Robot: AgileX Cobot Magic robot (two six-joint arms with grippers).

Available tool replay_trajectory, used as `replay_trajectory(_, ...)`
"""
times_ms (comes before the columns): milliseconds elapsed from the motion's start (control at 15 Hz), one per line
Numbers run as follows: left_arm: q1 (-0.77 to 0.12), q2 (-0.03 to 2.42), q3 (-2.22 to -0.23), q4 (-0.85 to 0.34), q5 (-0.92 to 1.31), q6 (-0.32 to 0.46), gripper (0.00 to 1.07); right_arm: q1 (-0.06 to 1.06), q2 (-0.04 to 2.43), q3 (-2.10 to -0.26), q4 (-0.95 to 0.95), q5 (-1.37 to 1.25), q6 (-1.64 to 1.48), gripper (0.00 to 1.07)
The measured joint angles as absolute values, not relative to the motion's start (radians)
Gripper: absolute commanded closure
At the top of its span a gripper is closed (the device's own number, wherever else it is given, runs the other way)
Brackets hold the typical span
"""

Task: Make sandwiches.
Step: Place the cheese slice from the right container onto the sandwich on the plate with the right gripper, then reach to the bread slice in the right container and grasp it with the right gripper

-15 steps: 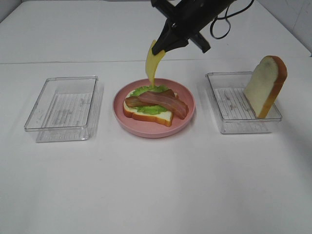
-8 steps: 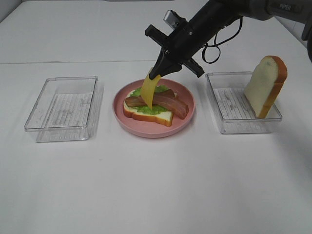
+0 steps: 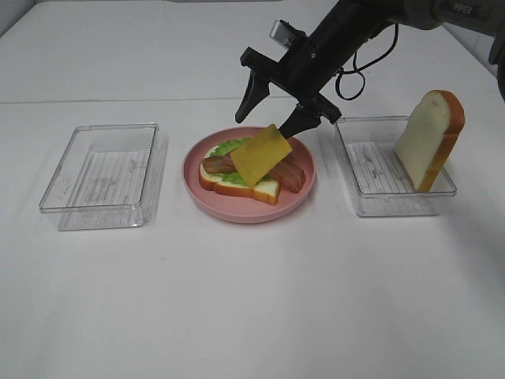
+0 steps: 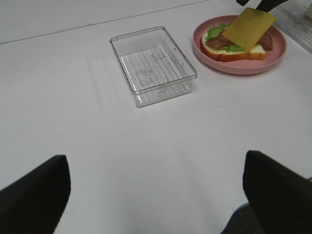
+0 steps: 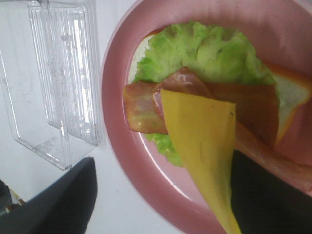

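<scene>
Exterior high gives you the whole layout: the white counter [image 3: 237,300], and over its far right side your right arm [image 3: 347,31], which slants down toward the middle with its wrist tipped at the food. A clear left tray [image 3: 99,215] and a clear right tray [image 3: 379,204] flank the pink plate [image 3: 245,215]. The top bread slice [image 3: 430,138] stands on edge in the right tray, leaning against its far corner. It looks light, thick and fairly stiff, so I judge you should pinch it across its flat faces near the upper crust. On the plate lies the bottom bread slice [image 3: 252,189], with ruffled lettuce [image 3: 229,147] on it and bacon strips [image 3: 213,165] across that. The cheese square [image 3: 259,155] rests tilted on the bacon, its far corner raised, not yet flat. It looks thin, floppy and smooth, so it probably curls or slides easily; take it by one edge only if you must reseat it. The right tool [image 3: 263,125] hovers just above that raised corner, jaws spread and clamping nothing, though you cannot tell whether one fingertip touches the cheese. The left tool [image 4: 155,156] hangs over bare counter, fingers wide apart and empty.
</scene>
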State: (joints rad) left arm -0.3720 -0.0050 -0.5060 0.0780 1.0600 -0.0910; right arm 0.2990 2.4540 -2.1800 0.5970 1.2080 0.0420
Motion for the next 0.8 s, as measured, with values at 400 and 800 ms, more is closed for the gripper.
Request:
replay_trajectory(400,-0.372,-0.005,-0.506,0.078,1.06,-0.091,0.16,0.298,2.338,-2.254,0.312,1.21,0.058,0.37)
replay_trajectory(800,-0.372,-0.005,-0.506,0.078,1.06,-0.091,0.16,0.213,2.223,-2.257,0.04,1.212,0.095,0.37)
